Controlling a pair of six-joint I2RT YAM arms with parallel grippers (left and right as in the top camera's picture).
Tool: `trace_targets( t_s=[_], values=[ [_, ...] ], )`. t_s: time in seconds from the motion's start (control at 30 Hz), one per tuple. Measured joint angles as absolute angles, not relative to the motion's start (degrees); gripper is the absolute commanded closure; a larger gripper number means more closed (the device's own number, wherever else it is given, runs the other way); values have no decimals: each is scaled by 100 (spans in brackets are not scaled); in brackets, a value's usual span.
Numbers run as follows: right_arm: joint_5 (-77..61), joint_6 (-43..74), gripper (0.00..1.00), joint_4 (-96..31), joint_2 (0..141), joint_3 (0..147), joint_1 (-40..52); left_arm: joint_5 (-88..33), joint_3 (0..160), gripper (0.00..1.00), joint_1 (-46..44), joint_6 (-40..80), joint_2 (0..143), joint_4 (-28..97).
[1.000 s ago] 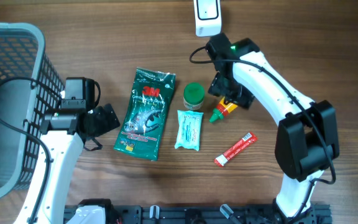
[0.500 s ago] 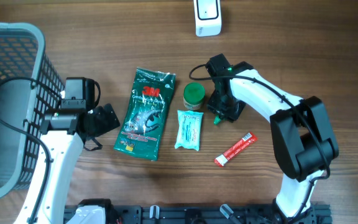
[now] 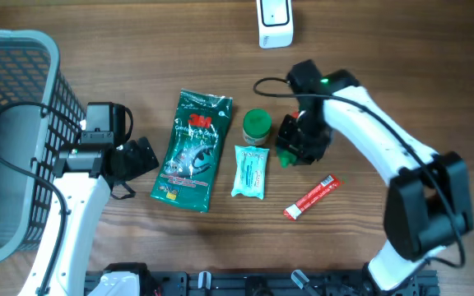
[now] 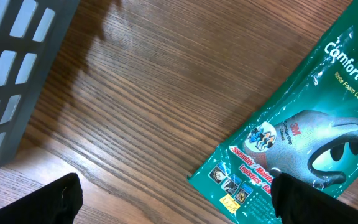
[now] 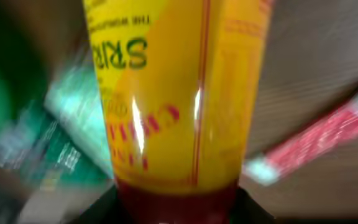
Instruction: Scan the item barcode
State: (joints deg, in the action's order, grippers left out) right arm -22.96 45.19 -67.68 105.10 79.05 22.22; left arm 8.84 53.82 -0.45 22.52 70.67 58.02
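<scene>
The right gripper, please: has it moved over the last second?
Yes. The right gripper has shifted down the picture, away from the white scanner, onto the sriracha bottle.

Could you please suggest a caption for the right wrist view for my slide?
Right tool grips a yellow sriracha bottle, with a red sachet and green packet blurred behind.

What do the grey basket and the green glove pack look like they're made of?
Basket: probably rigid plastic with a matte grey finish; its walls are a moulded grid of slots.
Glove pack: likely thin plastic film, glossy; it shows creases and bright glints over the print.
</scene>
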Motion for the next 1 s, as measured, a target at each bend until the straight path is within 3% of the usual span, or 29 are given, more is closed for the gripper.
trace_targets(
  t_s=[0.13, 0.37, 0.57, 0.7, 1.0],
  values=[
    [-3795, 3876, 70, -7502, 10348, 7920, 1990, 884, 5382, 0, -45, 2252, 7067, 5802],
    [-4401, 3662, 62, -8034, 10348, 7920, 1944, 884, 5382, 0, -45, 2252, 7067, 5804],
    [-4348, 4689, 61, -8038, 10348, 7920, 1944, 884, 5382, 0, -45, 2252, 7067, 5804],
    [-4296, 5341, 50, -8029, 10348, 7920, 1944, 884, 5382, 0, -45, 2252, 7067, 5804],
    [-4010, 6486, 43, -7140, 10348, 7924, 1643, 884, 5382, 0, -45, 2252, 7067, 5802]
  ],
)
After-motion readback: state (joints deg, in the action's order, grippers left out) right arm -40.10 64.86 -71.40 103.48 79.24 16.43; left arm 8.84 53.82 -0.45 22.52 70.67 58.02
